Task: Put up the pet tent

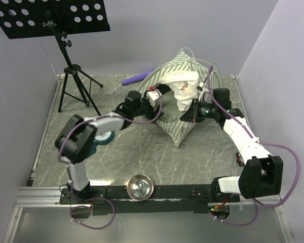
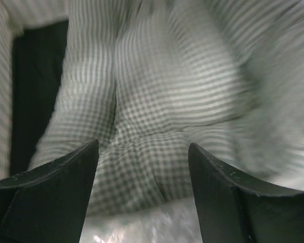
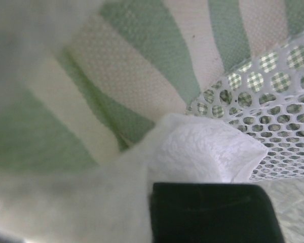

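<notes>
The pet tent (image 1: 180, 96) lies slumped at the back middle of the table, green-and-white striped, with bunched white sheer fabric (image 1: 181, 81) on top and a thin pole (image 1: 192, 51) arching above. My left gripper (image 1: 153, 103) is open at the tent's left side. In the left wrist view its jaws (image 2: 142, 152) stand wide apart over the grey-green checked cushion (image 2: 157, 116), with dark lining (image 2: 35, 91) to the left. My right gripper (image 1: 188, 114) is at the white bunch. In the right wrist view it (image 3: 157, 192) is shut on white sheer fabric (image 3: 202, 152), which hides one finger; striped wall (image 3: 142, 76) and mesh (image 3: 273, 101) lie behind.
A steel bowl (image 1: 140, 186) sits at the near edge between the arm bases. A teal bowl holder (image 1: 104, 137) lies under the left arm. A black music stand (image 1: 71, 76) stands at the back left. A purple rod (image 1: 137, 77) lies behind the tent.
</notes>
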